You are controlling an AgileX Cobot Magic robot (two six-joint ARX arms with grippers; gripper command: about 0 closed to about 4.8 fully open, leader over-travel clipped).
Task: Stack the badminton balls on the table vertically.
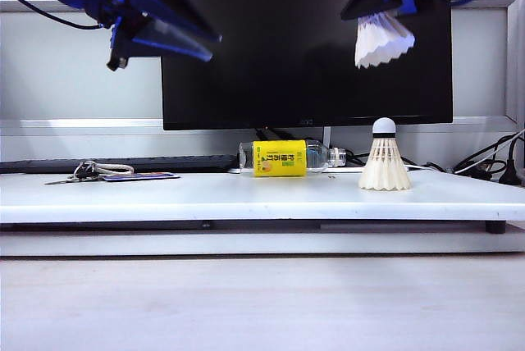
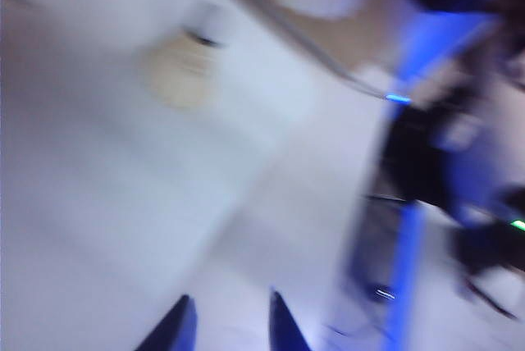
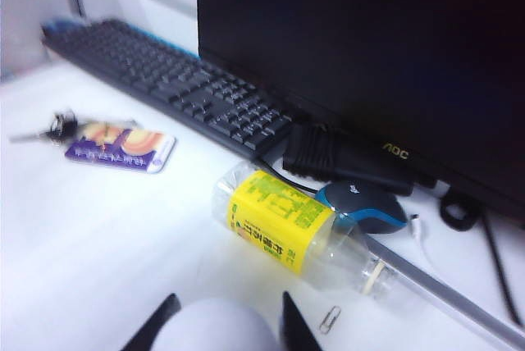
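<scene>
White shuttlecock [image 1: 383, 41] clamped in my right gripper [image 3: 225, 318], high above its twin [image 1: 385, 163] near the table's [image 1: 205, 195] right edge (left gripper [image 2: 230, 322] empty, part-open); next, lower squarely onto it.

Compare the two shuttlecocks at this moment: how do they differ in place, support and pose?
The raised shuttlecock hangs high before the monitor, in the right gripper; the standing shuttlecock rests on the table, untouched.
The raised one's cork is hidden in the gripper; the standing one's white cork and black band show.
The raised skirt hangs slightly tilted; the standing one is upright.
Both are cream feather cones, skirt down. The left gripper holds nothing.
</scene>
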